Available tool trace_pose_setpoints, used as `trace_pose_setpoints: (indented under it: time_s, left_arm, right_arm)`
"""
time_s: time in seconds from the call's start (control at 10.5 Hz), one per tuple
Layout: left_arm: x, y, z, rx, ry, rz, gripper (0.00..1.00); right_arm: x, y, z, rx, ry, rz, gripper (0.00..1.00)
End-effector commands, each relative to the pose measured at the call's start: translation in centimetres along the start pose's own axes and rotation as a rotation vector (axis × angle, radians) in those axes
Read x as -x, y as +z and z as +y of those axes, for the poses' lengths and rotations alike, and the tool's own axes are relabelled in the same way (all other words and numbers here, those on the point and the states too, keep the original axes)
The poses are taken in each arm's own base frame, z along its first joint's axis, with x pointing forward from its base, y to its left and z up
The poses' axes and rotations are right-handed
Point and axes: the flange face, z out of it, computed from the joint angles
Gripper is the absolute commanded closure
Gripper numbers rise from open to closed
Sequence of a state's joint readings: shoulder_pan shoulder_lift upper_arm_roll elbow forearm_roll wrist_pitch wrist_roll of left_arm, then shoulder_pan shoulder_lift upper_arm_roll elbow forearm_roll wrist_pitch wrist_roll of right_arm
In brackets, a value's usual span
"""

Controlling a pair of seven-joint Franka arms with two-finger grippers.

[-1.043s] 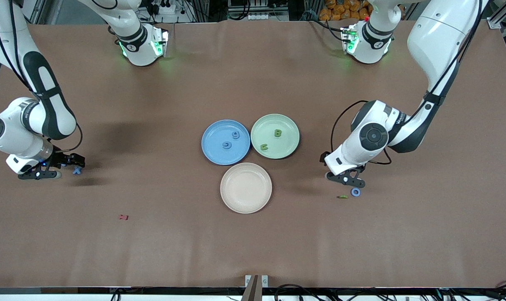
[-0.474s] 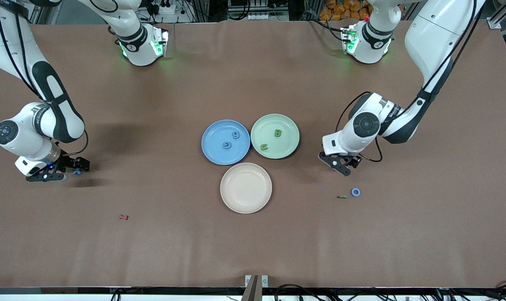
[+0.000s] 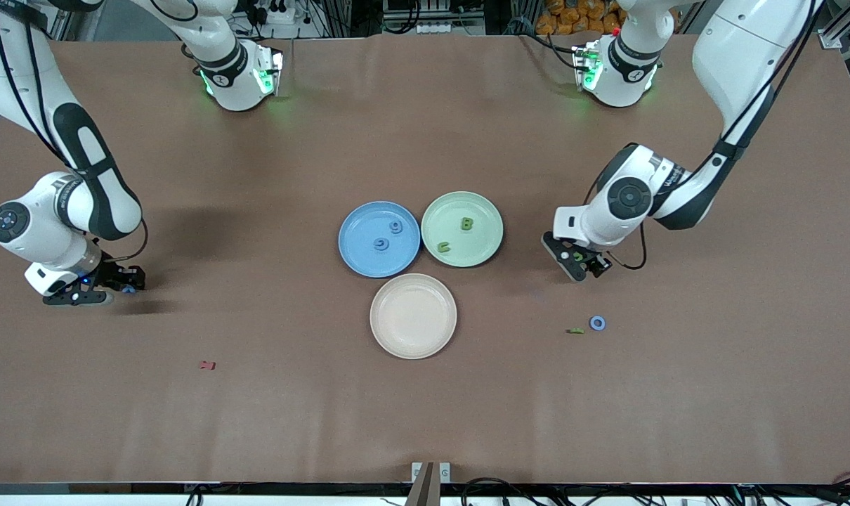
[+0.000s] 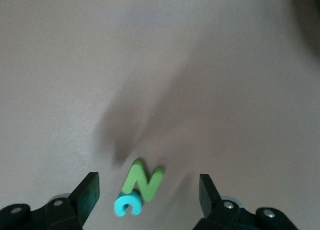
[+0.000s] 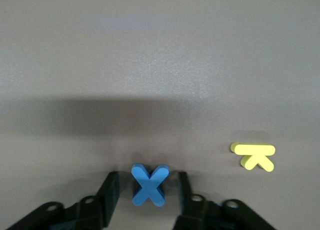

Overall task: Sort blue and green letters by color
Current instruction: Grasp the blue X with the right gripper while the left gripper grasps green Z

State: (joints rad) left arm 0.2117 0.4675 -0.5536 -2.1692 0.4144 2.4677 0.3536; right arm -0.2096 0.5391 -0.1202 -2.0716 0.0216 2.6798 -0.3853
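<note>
My right gripper [image 3: 119, 287] is low at the right arm's end of the table. A blue X letter [image 5: 149, 186] lies flat between its fingers [image 5: 111, 190], with a thin gap on each side, so the gripper [image 5: 148, 179] is open. My left gripper [image 3: 581, 266] hangs open beside the green plate [image 3: 482, 246]. Below it, a green N letter [image 4: 145, 182] leans over a blue round letter [image 4: 127, 206]. Both lie on the table, green [image 3: 574, 330] and blue [image 3: 597, 322]. Two blue letters [image 3: 395, 226] are on the blue plate [image 3: 355, 256]. Two green letters [image 3: 467, 224] are on the green plate.
A beige plate [image 3: 413, 316] holding nothing sits nearer the front camera than the two coloured plates. A small dark red letter [image 3: 207, 365] lies alone on the table. A yellow K letter [image 5: 253, 155] lies close to the blue X.
The right gripper's fingers have drawn in close round the blue X. The left gripper has come down over the green and blue letters.
</note>
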Motion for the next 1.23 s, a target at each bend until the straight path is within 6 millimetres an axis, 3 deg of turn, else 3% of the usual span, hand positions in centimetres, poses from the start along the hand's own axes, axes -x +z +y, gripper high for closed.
trace_pose_setpoints:
  time_s: [0.0,0.09,0.19,0.38,0.47,0.85,1.14]
  left_arm:
    - [1.6,-0.5,-0.7,-0.011,0.167,0.013,0.14]
    - [1.5,-0.6,-0.6,-0.012,0.193,0.015,0.15]
    - [1.5,-0.4,-0.5,-0.009,0.201,0.014,0.18]
    - [1.6,-0.1,0.1,-0.001,0.221,0.008,0.26]
    - [1.5,0.1,0.4,-0.002,0.227,0.019,0.26]
    - [2.1,1.4,-0.5,-0.008,0.251,0.043,0.27]
    - [2.1,2.0,-1.0,-0.015,0.26,0.061,0.32]
  right_arm:
    - [0.3,0.0,0.3,-0.015,0.039,0.02,0.87]
    - [0.1,0.0,0.2,-0.017,0.04,0.022,0.97]
    - [-0.3,-0.6,0.0,-0.018,0.034,0.024,1.0]
    - [-2.2,-4.2,-3.7,-0.049,0.046,0.02,1.0]
    - [-3.2,-5.8,-6.6,-0.078,0.12,0.009,1.0]
    - [-4.8,-8.7,-24.2,-0.118,0.309,-0.034,1.0]
    - [-3.3,-9.4,-36.0,-0.123,0.338,-0.04,0.99]
